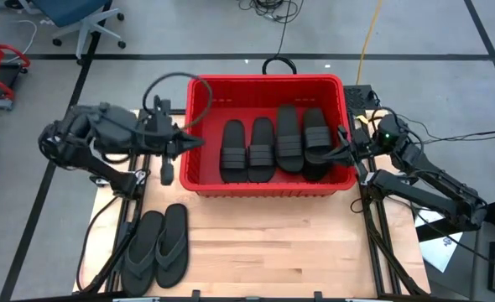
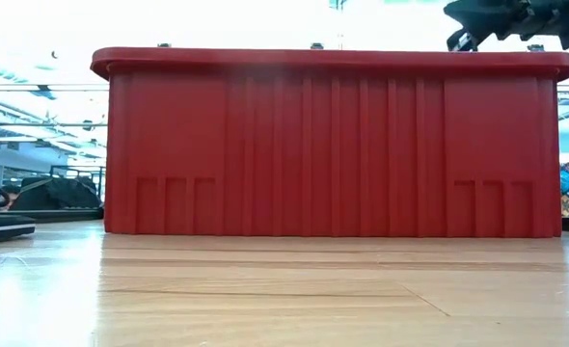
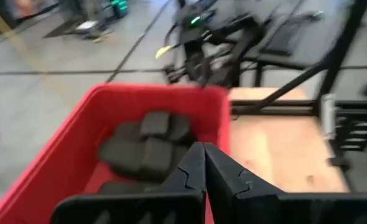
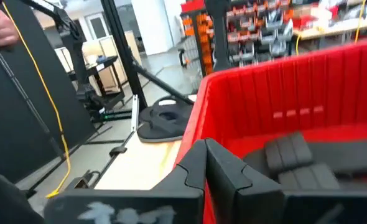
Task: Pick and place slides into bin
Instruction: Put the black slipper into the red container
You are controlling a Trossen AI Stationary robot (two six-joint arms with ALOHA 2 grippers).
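Note:
The red bin [image 1: 264, 78] stands at the middle of the table's far side. Several black slides [image 1: 260, 151] with broad bands lie side by side on its floor, also seen in the left wrist view as slides [image 3: 146, 146]. Two thong-strap slides [image 1: 157, 247] lie flat on the table at the near left. My left gripper [image 1: 193, 141] hangs shut over the bin's left wall, holding nothing. My right gripper [image 1: 336, 151] is shut and empty just above the bin's right rim [image 2: 555, 63]; the low view shows that gripper [image 2: 506, 19] clear of the rim.
Bare wooden table top [image 1: 273, 243] lies in front of the bin and to the right of the two thong-strap slides. A black cable loop [image 1: 278, 65] sits behind the bin's far wall. An office chair [image 1: 80, 17] stands on the floor beyond the table.

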